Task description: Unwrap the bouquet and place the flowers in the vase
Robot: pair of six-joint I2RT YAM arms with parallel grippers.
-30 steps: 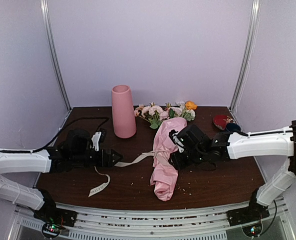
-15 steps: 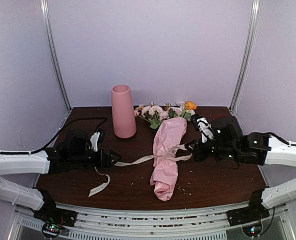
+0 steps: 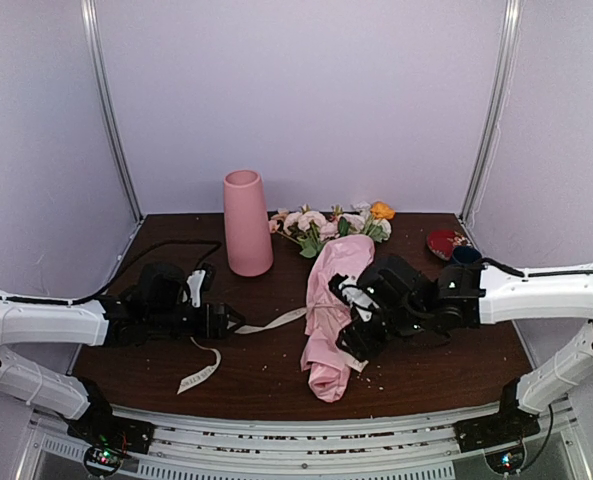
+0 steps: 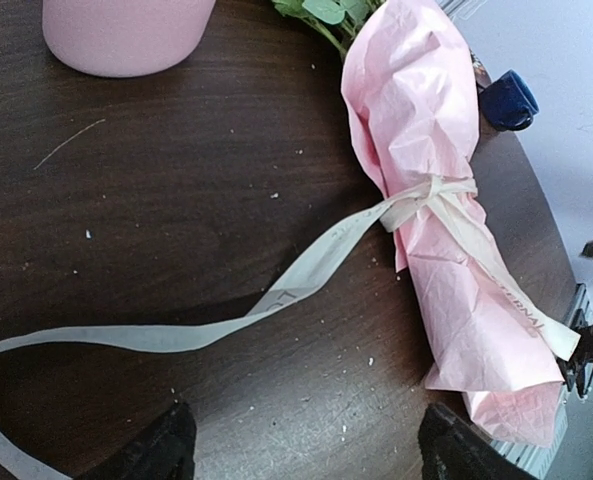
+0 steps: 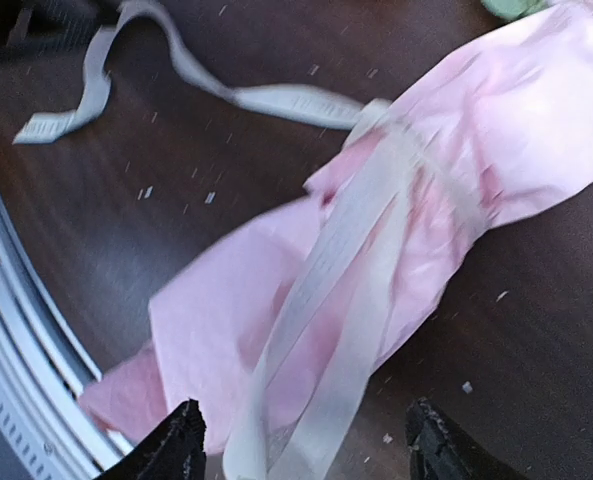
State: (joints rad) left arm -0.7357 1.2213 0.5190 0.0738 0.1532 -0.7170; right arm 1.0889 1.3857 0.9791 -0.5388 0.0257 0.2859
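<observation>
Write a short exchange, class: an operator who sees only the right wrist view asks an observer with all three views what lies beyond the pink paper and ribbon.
Operator: Where is the vase?
Observer: The vase stands upright toward the back left of the table, apart from the paper.
Operator: And the left gripper?
Observer: The left gripper is open, low over the table, with the loose tail of the ribbon lying just ahead of it.

- We see soft, even light in the top view, with only faint shadows on the dark table.
- Our left wrist view is sharp.
- Our right wrist view is blurred, and the bouquet glares pale.
</observation>
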